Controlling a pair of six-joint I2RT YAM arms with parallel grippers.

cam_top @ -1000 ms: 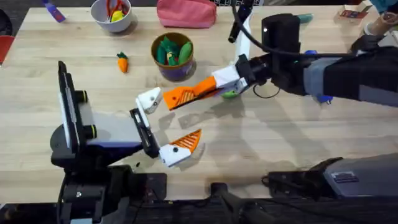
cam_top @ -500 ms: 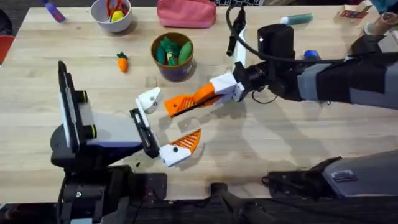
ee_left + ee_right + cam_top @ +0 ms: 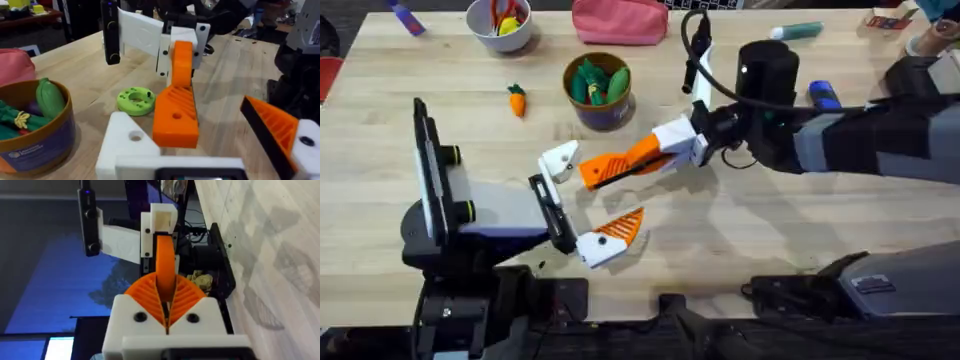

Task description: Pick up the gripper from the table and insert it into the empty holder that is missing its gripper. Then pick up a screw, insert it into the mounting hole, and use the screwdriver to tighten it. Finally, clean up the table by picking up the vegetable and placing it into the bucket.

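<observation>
The right arm's white two-finger gripper (image 3: 645, 160) has its orange ribbed pads (image 3: 167, 296) pinched together on the loose orange plastic wedge-shaped fingertip (image 3: 615, 165), held out flat above the wooden table (image 3: 770, 230). In the left wrist view that fingertip's ribbed face, with a small hole in it, hangs just in front of the bare white plastic holder block (image 3: 127, 142), close to it, though I cannot tell whether they touch. Compared with a moment ago the wedge has crept a little nearer the holder (image 3: 560, 160) and lies flatter, and the right arm has eased slightly forward with it. The left arm's gripper (image 3: 585, 205) has not shifted; its jaws stand wide apart, one finger ending in the empty holder, the other carrying its own orange ribbed pad (image 3: 620, 228). Farther out, a flat green round disc (image 3: 135, 100) lies on the table behind the wedge. The dark purple round bucket with a tan rim (image 3: 597, 90) holds green toy vegetables, and the small orange toy carrot (image 3: 517, 99) lies just beside it on the wood. The blue cylindrical screwdriver (image 3: 823, 95) rests beyond the right arm.
</observation>
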